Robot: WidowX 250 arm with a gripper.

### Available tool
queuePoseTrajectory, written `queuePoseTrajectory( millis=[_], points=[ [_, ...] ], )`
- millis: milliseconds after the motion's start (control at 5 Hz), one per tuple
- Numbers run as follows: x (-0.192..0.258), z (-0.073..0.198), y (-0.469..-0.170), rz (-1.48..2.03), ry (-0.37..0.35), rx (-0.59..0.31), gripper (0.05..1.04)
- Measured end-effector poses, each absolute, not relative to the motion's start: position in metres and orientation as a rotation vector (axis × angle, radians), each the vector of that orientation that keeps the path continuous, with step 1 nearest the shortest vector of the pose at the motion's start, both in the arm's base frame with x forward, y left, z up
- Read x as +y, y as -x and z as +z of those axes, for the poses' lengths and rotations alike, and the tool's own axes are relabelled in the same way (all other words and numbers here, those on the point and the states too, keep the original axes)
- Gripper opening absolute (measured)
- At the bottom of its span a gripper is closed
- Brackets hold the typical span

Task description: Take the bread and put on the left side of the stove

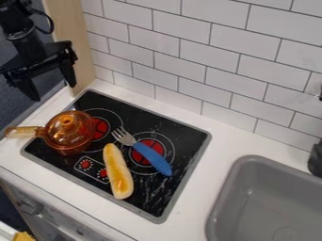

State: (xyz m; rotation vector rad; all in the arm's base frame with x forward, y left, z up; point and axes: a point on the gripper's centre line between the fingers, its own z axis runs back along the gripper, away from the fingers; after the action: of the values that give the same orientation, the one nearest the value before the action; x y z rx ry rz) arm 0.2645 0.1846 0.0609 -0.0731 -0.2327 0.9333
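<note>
Tiled wall (182,52): white, grey joints, spans the back. White counter (213,134) runs below it.

Stove (181,137): black top, grey rim, set in the counter. Two red-centred burners and a small panel of red-marked knobs at the front.

Sink (228,195): grey basin, right of the stove, with a strip of counter between.

My gripper (49,77): black, at upper left of the view, raised near the wooden panel (70,33), well apart from the bread. Fingers spread wide, one to each side; nothing between them.

Pot (68,132): amber, see-through, lid on, upright on the left part of the stove. It hides part of the left burner (100,127). Its handle (24,132) points left, past the stove's rim.

Bread (117,172): long loaf, golden along the top, pale at the edges. Lies on the stove's front middle, just right of the knob panel. Upper end sits between the burners; lower end is near the front rim. Apart from the pot.

Fork (153,159): blue handle laid across the right burner (140,151), metal tines towards the pot. Just beside the bread's upper end.

Yellow item (24,236): bottom left corner, cut off by the edge; identity unclear.
</note>
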Motion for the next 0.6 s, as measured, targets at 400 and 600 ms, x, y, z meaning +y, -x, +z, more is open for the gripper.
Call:
queuePoseTrajectory(
  millis=[400, 600],
  points=[
    [0.159, 0.040, -0.258, 0.877, 0.085, -0.155, 1.000],
    [0.139, 0.044, -0.256, 0.818, 0.084, -0.166, 1.000]
  ],
)
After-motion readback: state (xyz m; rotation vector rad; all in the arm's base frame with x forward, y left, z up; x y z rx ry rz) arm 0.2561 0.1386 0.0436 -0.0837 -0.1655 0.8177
